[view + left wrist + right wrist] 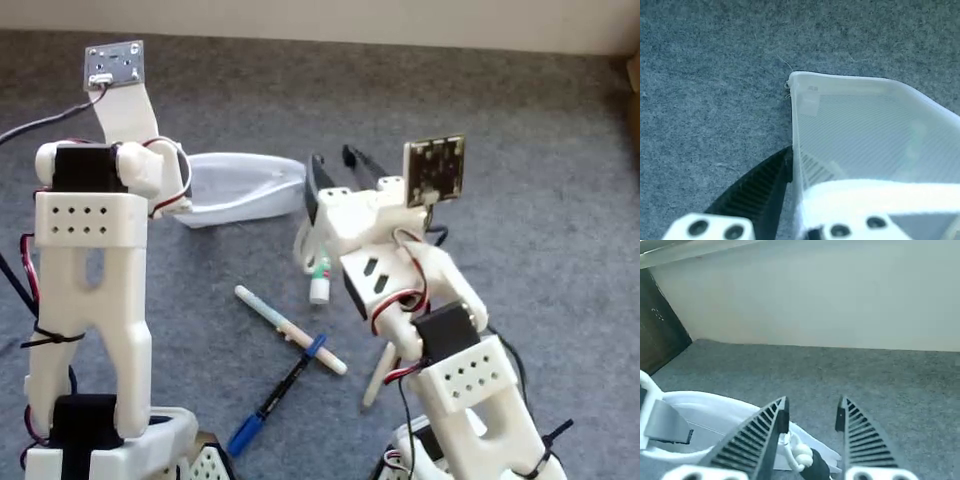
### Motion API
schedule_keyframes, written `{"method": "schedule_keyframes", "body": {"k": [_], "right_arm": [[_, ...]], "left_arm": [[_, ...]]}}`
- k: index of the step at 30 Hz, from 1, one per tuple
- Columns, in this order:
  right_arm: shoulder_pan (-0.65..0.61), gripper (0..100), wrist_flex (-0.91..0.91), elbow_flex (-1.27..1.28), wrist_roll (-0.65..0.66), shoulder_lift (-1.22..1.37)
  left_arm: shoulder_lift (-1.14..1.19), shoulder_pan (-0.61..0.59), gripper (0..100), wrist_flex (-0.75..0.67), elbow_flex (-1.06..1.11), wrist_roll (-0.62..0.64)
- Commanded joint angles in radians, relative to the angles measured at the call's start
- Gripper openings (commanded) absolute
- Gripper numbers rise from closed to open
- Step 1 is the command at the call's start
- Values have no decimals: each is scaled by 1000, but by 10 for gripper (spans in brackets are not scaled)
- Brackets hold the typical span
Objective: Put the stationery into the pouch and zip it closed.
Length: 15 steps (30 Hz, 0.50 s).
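The white translucent mesh pouch (pixel 245 190) is held up above the grey felt-covered counter (pixel 520 150) at the far side, its mouth apparently open towards the middle. The left gripper (pixel 794 172) pinches the pouch by one edge, with a black jaw on each side of the mesh. The right gripper (pixel 812 402) hovers just beside the pouch's other end, its black toothed jaws spread with nothing between the tips. None of the stationery looks to be inside. A white marker with a green band (pixel 320 280) lies under the right arm. Nearer the arms' bases, a white pen (pixel 288 328) and a black pen with a blue cap (pixel 272 398) cross and touch. A cream stick (pixel 374 385) is partly hidden behind the right arm. Loading has probably not begun, and several things could go wrong from here. The hold is on thin mesh at a single edge, so a tug could pull it free or fold the mouth shut. The spread jaws so close to the pouch could nudge its limp wall and flatten the opening. Lifting either crossed pen is likely to drag or roll the other. The marker under the arm may be awkward to reach cleanly.
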Motion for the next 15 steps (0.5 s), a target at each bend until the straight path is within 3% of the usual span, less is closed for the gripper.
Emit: {"method": "schedule_keyframes", "body": {"k": [1, 10, 15], "right_arm": [[30, 149, 16, -88, -9, 15], [65, 149, 27, -150, -11, 268], [67, 149, 151, -262, -12, 363]], "left_arm": [[8, -33, 6, -18, 15, 2], [8, -33, 6, -18, 18, 2], [8, -33, 6, -18, 18, 0]]}}
